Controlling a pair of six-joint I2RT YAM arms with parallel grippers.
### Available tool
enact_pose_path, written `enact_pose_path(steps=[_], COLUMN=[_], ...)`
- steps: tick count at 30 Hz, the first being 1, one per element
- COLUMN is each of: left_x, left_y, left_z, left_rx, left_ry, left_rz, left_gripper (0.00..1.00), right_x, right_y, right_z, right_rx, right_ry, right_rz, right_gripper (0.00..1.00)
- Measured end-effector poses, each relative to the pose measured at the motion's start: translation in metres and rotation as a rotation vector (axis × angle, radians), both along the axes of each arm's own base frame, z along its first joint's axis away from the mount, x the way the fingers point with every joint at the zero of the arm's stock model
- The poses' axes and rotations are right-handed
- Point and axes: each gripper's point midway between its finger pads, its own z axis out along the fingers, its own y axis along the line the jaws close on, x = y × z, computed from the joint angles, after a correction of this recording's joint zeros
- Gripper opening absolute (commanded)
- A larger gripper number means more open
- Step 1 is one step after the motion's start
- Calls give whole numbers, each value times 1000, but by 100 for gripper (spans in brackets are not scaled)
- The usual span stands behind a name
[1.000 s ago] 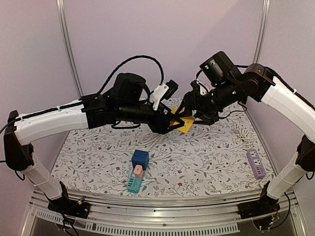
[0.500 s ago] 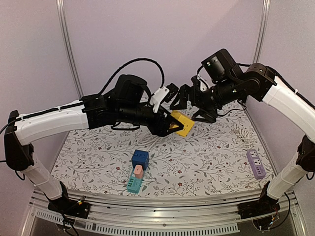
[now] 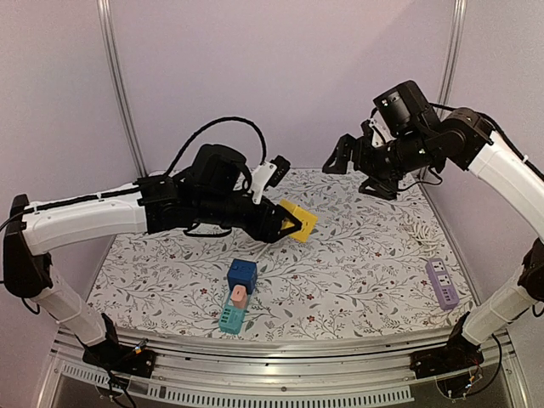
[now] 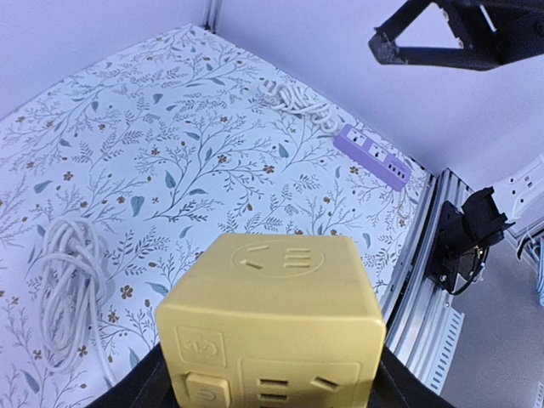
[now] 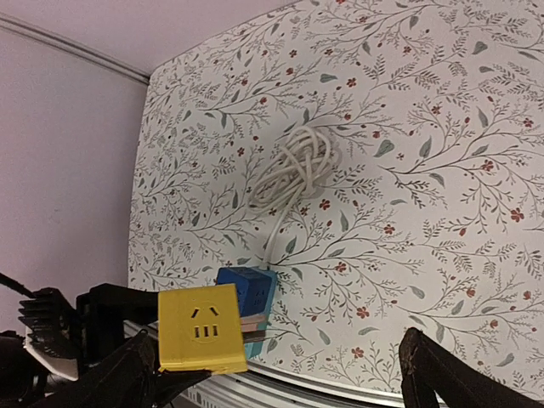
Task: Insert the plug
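Because the left gripper point(image 3: 286, 227) shows only as dark slivers under the yellow cube-shaped plastic socket block point(image 4: 272, 327) it clamps above the floral tablecloth point(image 3: 357, 272), you see little of its fingers. You cannot pick out a plug on the coiled white cable point(image 5: 293, 174), which the left arm point(image 3: 93, 212) screens from the top camera. The right gripper point(image 3: 357, 168) hangs spread wide, holding nothing, at the rear right; a blue cube point(image 3: 241, 274) and a purple power strip point(image 3: 441, 282) lie nearer the front.

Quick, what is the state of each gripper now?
Left gripper: closed on the yellow socket cube.
Right gripper: open, holding nothing.
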Motion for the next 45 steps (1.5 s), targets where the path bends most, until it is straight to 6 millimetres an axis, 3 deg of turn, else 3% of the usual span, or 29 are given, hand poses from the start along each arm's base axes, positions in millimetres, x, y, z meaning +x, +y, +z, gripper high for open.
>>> enact_pose_path(steps=[4, 10, 15, 19, 25, 30, 32, 36, 45], left_x=[5, 6, 7, 11, 15, 14, 14, 14, 15], left_y=[25, 48, 67, 84, 102, 114, 116, 117, 115], left_z=[-4, 16, 13, 0, -14, -23, -26, -28, -36], left_rx=[10, -22, -8, 54, 118, 149, 156, 165, 187], left_ry=[-4, -37, -35, -21, -6, 3, 5, 7, 14], left_rz=[85, 166, 237, 317, 399, 438, 445, 448, 444], left_gripper=[0, 0, 0, 0, 0, 0, 0, 0, 0], right_x=[28, 55, 51, 44, 36, 5, -6, -20, -28], right_y=[-54, -156, -229, -280, -301, -310, -312, -319, -330], right_z=[-24, -74, -138, -171, -217, -267, -277, -289, -297], right_rx=[-97, -258, -343, -364, -403, -421, -422, -419, -437], right_ry=[14, 89, 257, 372, 503, 641, 678, 718, 715], right_rz=[-128, -322, -442, -567, -602, -612, -620, -651, -690], right_gripper=[99, 99, 99, 99, 99, 99, 99, 99, 99])
